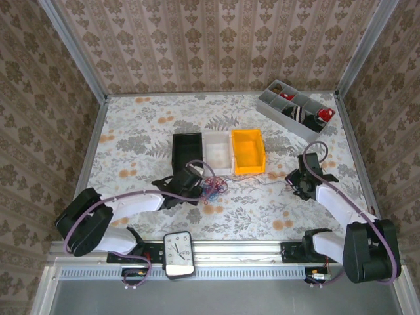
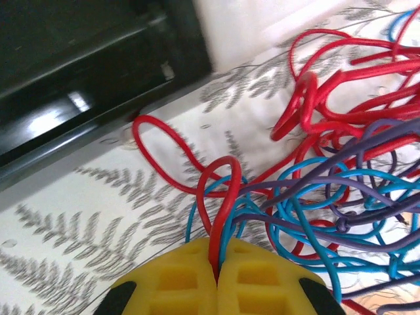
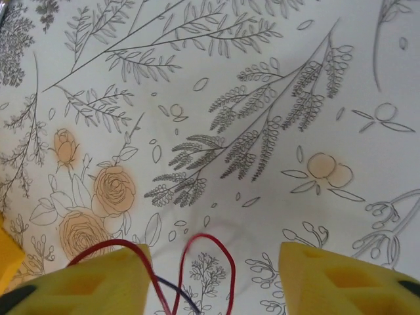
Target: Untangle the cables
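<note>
We judge little untangled: the cables (image 1: pixel 211 188) lie clumped on the tabletop (image 1: pixel 138 131), our left pincer (image 2: pixel 216 266) clamped on the red cable (image 2: pixel 226 197), our right pincer (image 3: pixel 213 269) apart above a red loop (image 3: pixel 230 259).

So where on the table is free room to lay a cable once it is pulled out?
Free: the far left corner, between the wall and the black bin; also the near edge between the cables and the right gripper. Crowded: around the cables at the left gripper, just before the white bin.
</note>
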Tool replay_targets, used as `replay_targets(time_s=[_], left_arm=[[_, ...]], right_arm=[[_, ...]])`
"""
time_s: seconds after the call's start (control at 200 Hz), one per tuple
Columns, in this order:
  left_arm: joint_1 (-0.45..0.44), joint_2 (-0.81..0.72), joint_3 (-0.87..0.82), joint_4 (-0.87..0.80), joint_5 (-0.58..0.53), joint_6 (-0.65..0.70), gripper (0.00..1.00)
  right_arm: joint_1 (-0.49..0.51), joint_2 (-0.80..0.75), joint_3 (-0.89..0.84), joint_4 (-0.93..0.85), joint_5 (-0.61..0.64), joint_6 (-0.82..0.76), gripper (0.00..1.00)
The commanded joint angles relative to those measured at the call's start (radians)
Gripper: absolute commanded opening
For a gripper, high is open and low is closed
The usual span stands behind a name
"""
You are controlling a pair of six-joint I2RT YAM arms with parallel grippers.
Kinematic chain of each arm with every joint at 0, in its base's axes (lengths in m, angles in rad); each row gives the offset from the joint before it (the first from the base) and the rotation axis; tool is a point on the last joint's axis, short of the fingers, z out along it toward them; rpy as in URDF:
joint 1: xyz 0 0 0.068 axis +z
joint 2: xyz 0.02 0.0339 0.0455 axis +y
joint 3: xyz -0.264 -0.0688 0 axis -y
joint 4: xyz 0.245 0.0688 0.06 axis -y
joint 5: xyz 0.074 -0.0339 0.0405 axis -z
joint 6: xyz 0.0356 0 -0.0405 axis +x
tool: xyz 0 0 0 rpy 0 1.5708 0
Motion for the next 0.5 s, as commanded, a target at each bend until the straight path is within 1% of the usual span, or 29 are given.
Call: replay_targets(time_s=[0.0, 0.095, 0.17, 0.21, 0.25, 0.28, 0.325, 0.35, 0.355, 0.36, 0.365, 0.395, 0.495], left_arm=[[-0.019, 0.033, 0.043, -0.032, 0.039, 0.061, 0.0], [-0.021, 0.052, 0.055, -0.031, 0.048, 0.072, 0.0], [-0.021, 0.066, 0.06, -0.04, 0.043, 0.079, 0.0], [-0.022, 0.071, 0.061, -0.04, 0.042, 0.08, 0.0], [-0.021, 0.073, 0.06, -0.039, 0.046, 0.079, 0.0], [-0.022, 0.072, 0.06, -0.034, 0.049, 0.079, 0.0], [-0.022, 0.076, 0.059, -0.029, 0.056, 0.076, 0.0], [-0.023, 0.077, 0.061, -0.029, 0.06, 0.074, 0.0], [-0.022, 0.078, 0.061, -0.029, 0.061, 0.074, 0.0], [-0.021, 0.077, 0.061, -0.029, 0.061, 0.073, 0.0], [-0.022, 0.078, 0.061, -0.029, 0.062, 0.073, 0.0], [-0.023, 0.078, 0.062, -0.028, 0.062, 0.069, 0.0], [-0.022, 0.075, 0.054, -0.022, 0.053, 0.054, 0.0]], right_arm=[[0.001, -0.067, 0.023, -0.028, 0.067, 0.001, 0.61], [0.019, -0.102, 0.055, -0.047, 0.096, -0.064, 0.63], [0.032, -0.102, 0.077, -0.049, 0.099, -0.119, 0.64], [0.036, -0.092, 0.082, -0.051, 0.097, -0.135, 0.63], [0.036, -0.078, 0.086, -0.047, 0.093, -0.144, 0.6], [0.036, -0.067, 0.088, -0.039, 0.085, -0.152, 0.56], [0.035, -0.053, 0.09, -0.028, 0.079, -0.161, 0.47], [0.036, -0.046, 0.092, -0.027, 0.08, -0.161, 0.39], [0.036, -0.044, 0.092, -0.026, 0.081, -0.16, 0.36], [0.036, -0.043, 0.092, -0.025, 0.082, -0.16, 0.36], [0.036, -0.042, 0.092, -0.024, 0.082, -0.16, 0.34], [0.036, -0.037, 0.094, -0.018, 0.089, -0.159, 0.27], [0.036, -0.018, 0.101, 0.006, 0.116, -0.174, 0.14]])
